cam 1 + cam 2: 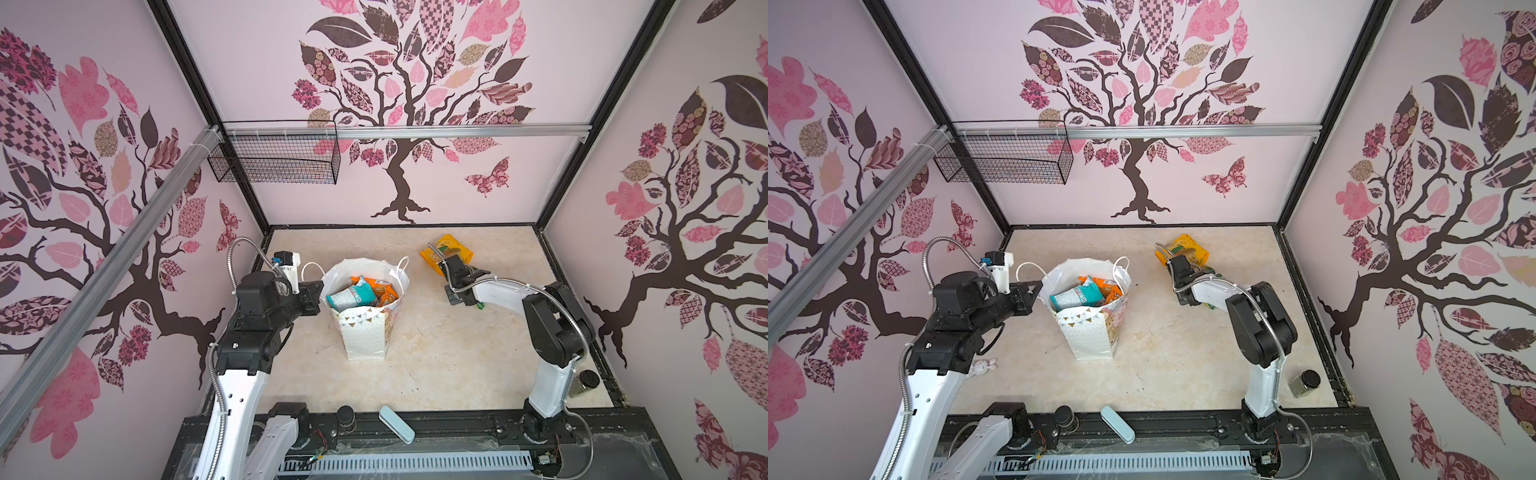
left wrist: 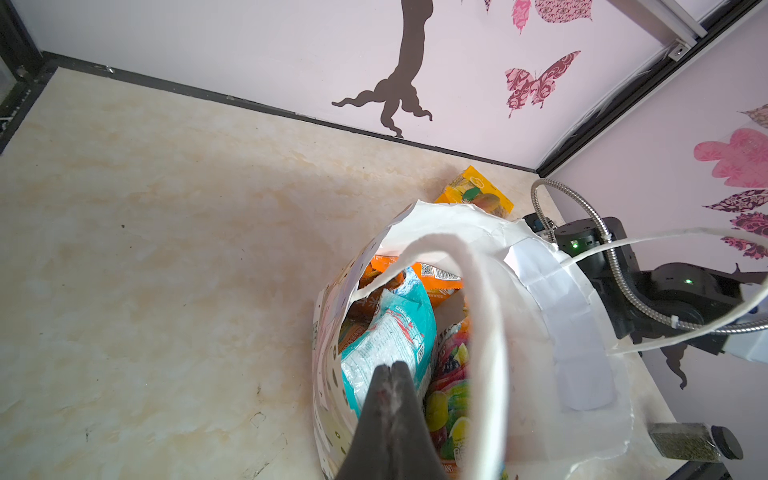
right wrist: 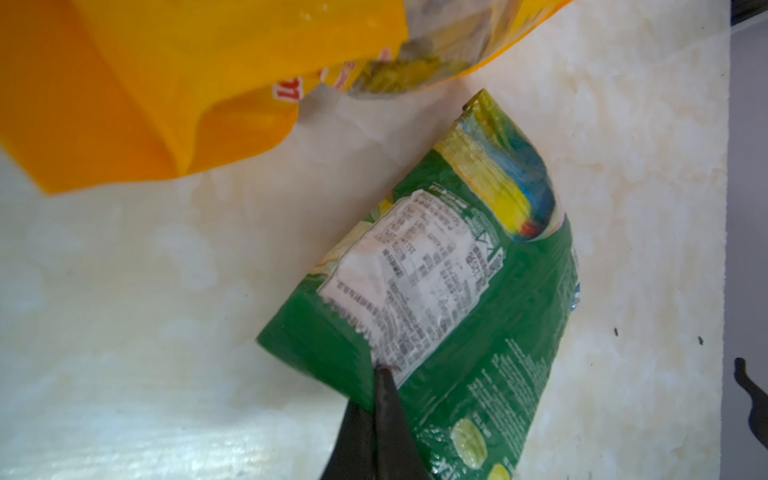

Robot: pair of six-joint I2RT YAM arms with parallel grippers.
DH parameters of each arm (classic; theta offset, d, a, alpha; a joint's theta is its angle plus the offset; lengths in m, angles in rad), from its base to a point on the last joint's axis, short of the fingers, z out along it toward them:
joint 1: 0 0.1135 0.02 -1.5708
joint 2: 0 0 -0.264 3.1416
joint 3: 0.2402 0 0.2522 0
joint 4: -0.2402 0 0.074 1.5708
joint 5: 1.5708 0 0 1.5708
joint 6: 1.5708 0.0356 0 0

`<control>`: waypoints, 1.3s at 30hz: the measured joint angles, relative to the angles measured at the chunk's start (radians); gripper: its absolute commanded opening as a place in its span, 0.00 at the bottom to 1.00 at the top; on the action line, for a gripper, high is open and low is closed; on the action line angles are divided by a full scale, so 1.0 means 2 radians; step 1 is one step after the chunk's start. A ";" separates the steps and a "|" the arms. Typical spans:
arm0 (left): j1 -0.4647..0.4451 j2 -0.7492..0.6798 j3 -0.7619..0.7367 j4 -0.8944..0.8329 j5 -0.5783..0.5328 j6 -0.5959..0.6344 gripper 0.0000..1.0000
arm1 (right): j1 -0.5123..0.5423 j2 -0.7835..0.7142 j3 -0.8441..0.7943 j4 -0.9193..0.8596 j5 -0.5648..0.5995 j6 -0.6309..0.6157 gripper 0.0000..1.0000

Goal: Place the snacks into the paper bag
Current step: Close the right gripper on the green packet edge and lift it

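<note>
The right tool (image 3: 384, 374) is clenched: in the right wrist view its two dark jaws meet on the crimped back seam of a green packet (image 3: 449, 291), pinching that fold near the white label. The green packet lies on the counter (image 1: 436, 353), printed back upward, spreading away from the tips. Just beside it lies a yellow packet (image 3: 166, 83), with a strip of counter showing between the two. In both top views the right tool points down at the far right part of the counter, with the yellow packet (image 1: 446, 249) just behind it; the green packet is hidden there by the wrist.

The left tool (image 2: 390, 370) is also clenched, jaws pressed together, and sits at the rim of the paper bag (image 2: 561, 311) on the bag's left side. Whether any paper is caught between the jaws cannot be told. The paper bag (image 1: 365, 336) stands upright near the middle of the counter, well apart from the right tool, its mouth spread wide. Inside, a teal packet (image 2: 386, 332) lies on top, just beyond the left tool's tips, with an orange packet (image 2: 436, 272) behind it and a multicolour packet (image 2: 449, 395) beside it.
</note>
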 measured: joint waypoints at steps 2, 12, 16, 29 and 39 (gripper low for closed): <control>0.000 0.000 0.000 0.000 -0.001 0.000 0.03 | -0.006 -0.013 -0.005 -0.004 -0.017 0.007 0.00; 0.000 -0.002 0.000 -0.003 -0.008 0.000 0.03 | -0.023 -0.061 -0.017 -0.006 -0.078 0.031 0.00; 0.000 -0.002 -0.001 -0.003 -0.010 0.000 0.03 | -0.023 -0.075 -0.018 -0.007 -0.098 0.040 0.00; 0.000 -0.003 0.000 -0.003 -0.011 0.001 0.03 | -0.026 -0.155 -0.023 -0.010 -0.131 0.056 0.00; 0.000 -0.004 -0.001 -0.003 -0.011 0.001 0.03 | -0.028 -0.195 -0.027 -0.015 -0.162 0.068 0.00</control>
